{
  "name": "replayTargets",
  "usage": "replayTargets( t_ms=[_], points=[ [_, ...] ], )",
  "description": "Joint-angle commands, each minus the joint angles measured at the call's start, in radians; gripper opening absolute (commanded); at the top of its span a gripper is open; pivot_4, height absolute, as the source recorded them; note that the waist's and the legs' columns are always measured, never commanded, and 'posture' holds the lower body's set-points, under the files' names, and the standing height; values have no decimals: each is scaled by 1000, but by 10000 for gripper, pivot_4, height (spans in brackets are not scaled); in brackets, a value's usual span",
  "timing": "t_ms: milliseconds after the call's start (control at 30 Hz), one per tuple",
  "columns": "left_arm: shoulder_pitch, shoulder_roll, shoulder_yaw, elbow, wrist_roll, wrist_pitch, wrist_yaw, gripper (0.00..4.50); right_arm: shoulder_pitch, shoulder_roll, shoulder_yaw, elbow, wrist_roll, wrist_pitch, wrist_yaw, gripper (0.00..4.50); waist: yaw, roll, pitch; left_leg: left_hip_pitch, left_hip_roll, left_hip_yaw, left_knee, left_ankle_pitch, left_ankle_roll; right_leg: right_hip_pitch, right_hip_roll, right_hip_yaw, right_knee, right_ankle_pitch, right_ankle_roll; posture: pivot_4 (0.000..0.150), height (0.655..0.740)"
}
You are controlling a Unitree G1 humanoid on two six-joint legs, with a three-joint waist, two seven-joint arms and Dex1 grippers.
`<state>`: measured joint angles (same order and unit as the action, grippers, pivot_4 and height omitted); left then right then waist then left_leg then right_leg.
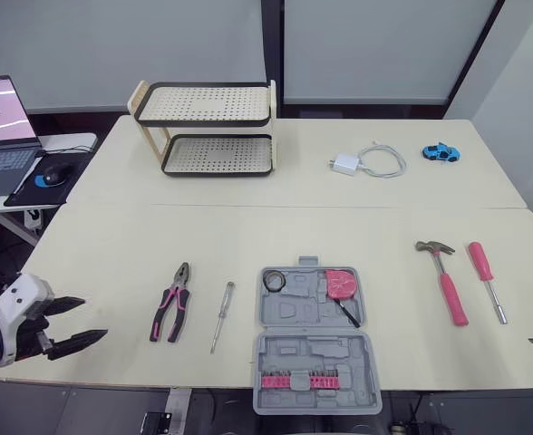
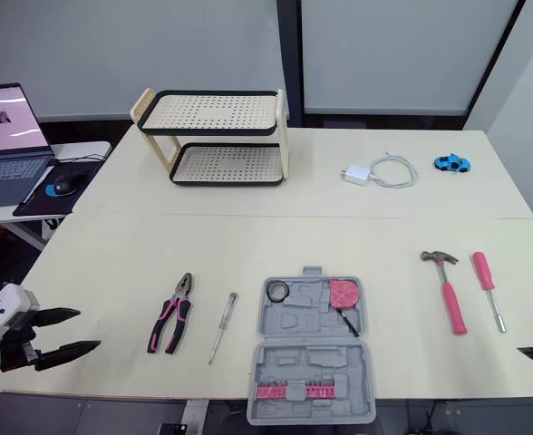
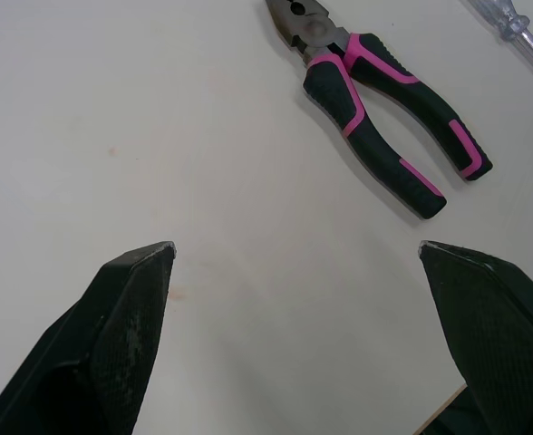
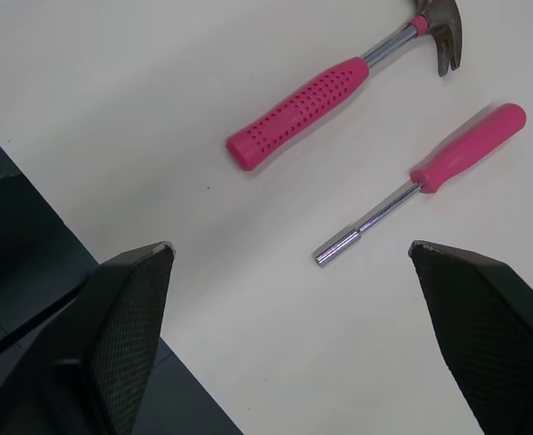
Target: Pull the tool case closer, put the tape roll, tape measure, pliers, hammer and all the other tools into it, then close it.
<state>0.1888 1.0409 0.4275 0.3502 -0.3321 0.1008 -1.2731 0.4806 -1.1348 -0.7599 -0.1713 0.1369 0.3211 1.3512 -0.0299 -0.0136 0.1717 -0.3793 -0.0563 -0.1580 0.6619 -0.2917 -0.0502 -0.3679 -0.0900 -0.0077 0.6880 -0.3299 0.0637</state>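
The tool case (image 1: pixel 294 313) lies open at the bench's (image 1: pixel 248 227) near edge, tape roll (image 1: pixel 275 281) and tape measure (image 1: pixel 341 284) in its far half; pliers (image 1: pixel 172 304) lie to its left, hammer (image 1: pixel 445 281) to its right. The left fingers (image 3: pixel 130 308) are spread wide and empty near the pliers; the right fingers (image 4: pixel 130 308) are spread wide and empty near the hammer.

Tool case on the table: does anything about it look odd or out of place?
Slightly: the open tool case seems to overhang the table's front edge. Pliers, slim screwdriver, hammer and pink-handled driver lie loose beside it. Nothing looks damaged.
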Motion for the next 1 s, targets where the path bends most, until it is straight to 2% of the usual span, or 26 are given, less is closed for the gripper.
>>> replayTargets(
  t_ms=[33,167,333,433,567,700,800,1000],
  points=[
    [15,3,44,-34,-14,7,16,45000,-16,-17,-27,5,2,-40,12,44680,0,0,0,0,0,0,0,0,0,0,0,0,0,0,0,1500,7318],
    [43,-16,67,-119,-42,88,62,45000,-50,-8,-4,-40,45,-64,27,44680,-1,0,0,0,0,0,0,0,0,0,0,0,0,0,0,1500,7318],
    [113,-103,117,-356,-109,267,194,45000,-148,-4,98,-263,206,70,7,44680,-4,1,0,0,1,0,0,0,0,0,0,0,0,0,0,1500,7318],
    [142,-159,136,-485,-135,352,281,45000,-252,-19,194,-385,319,183,-42,44680,-2,0,0,0,2,0,1,0,0,0,0,0,-1,0,0,1500,7318],
    [138,-265,120,-663,-161,482,466,45000,-493,-14,388,-471,458,322,-141,44680,1,0,0,-1,1,-1,1,0,0,1,0,-1,-2,1,-2,1500,7318],
    [94,-415,72,-817,-160,595,687,45000,-742,61,580,-501,551,437,-241,44680,3,0,-1,0,1,-3,1,0,0,4,0,-2,-6,3,-1,1500,7318],
    [52,-511,38,-869,-134,654,832,45000,-864,124,671,-493,579,480,-286,44680,7,-3,-1,-1,1,-3,2,1,-1,5,0,-3,-8,3,-1,1500,7318],
    [-7,-608,-57,-878,-73,728,1000,45000,-941,160,767,-475,556,476,-292,44680,12,-4,-2,-1,-1,-3,2,2,-4,5,-1,-2,-8,3,-1,1500,7318]
  ],
)
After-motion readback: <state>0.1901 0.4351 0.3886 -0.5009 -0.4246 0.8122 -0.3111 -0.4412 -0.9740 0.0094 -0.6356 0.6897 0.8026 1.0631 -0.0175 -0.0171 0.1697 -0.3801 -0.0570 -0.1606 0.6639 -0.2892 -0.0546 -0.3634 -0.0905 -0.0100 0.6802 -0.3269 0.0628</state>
